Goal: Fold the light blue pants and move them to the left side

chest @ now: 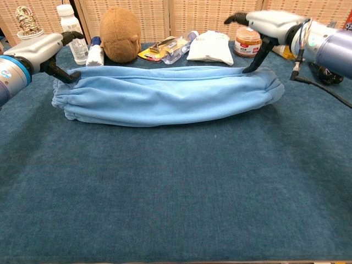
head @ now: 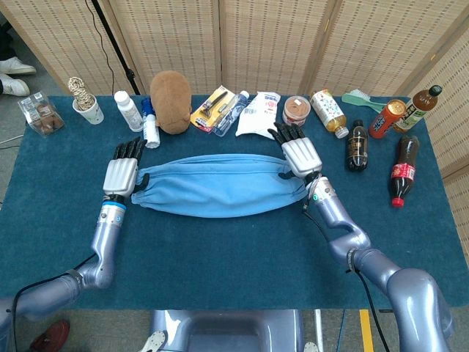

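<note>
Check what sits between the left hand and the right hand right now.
The light blue pants span the whole stretch from left hand to right hand, folded into a long band on the table. Clearest in the head view.
</note>
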